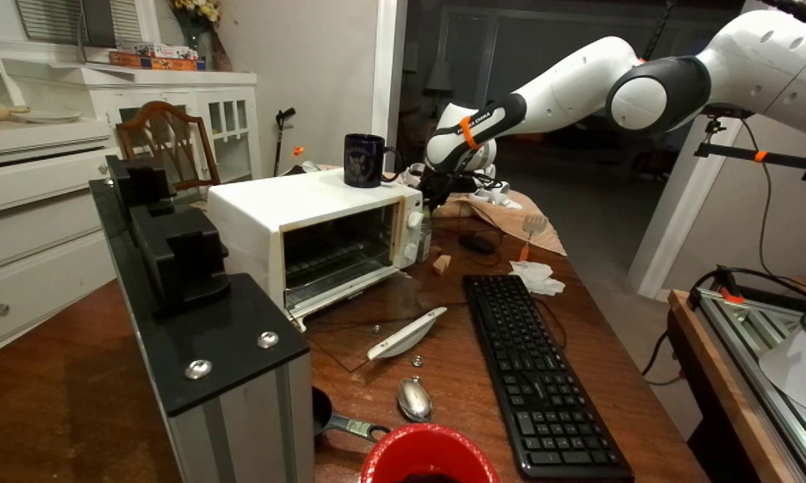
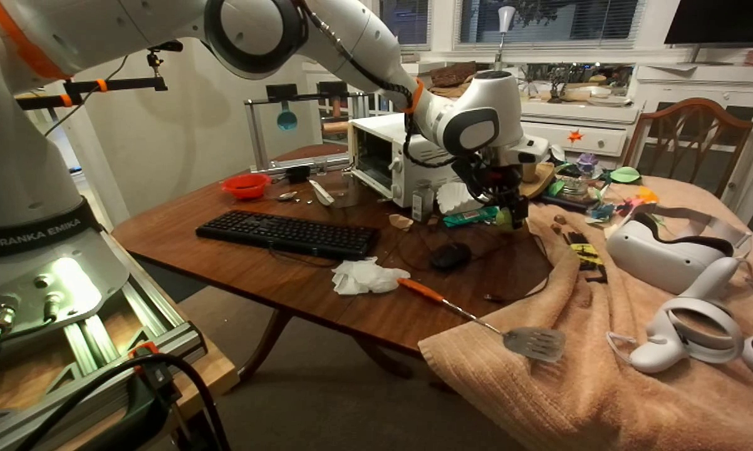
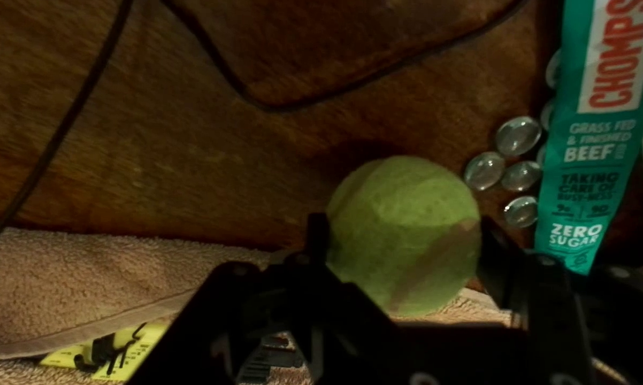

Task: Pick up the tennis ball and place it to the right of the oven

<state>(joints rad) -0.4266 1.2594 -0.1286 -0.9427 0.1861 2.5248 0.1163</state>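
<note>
- Reddish-brown wooden table (image 2: 170, 225) is draped at one end with a peach terry towel (image 2: 571, 401), and clutter is spread over both.
- Near the towelled end, well in from the robot-side edge, the fuzzy yellow-green tennis ball (image 3: 404, 251) is grasped by the black end effector (image 3: 403, 230), pressed from both sides; whether it is lifted off the wood cannot be told.
- Light weight, a springy body and grippy felt are expected; little damage is risked, but rolling is likely if it is let go carelessly.
- Its widest part, squeezed from opposite sides, is judged the right hold.
- The white boxy toaster oven (image 1: 322, 241) with a dark front is set back from the robot-side edge; its knob end, turned to the towelled end, is taken as "right".
- That side is crowded by a clear labelled bottle (image 2: 422, 203), a white scalloped object (image 2: 456, 199) and a green wrapper (image 3: 594, 144) with clear rounded beads (image 3: 519, 136) beside it.
- More bare wood is offered toward the robot-side edge, between wrapper and black mouse (image 2: 450, 255), though a dark cable (image 3: 276, 107) is looped near the ball.
</note>
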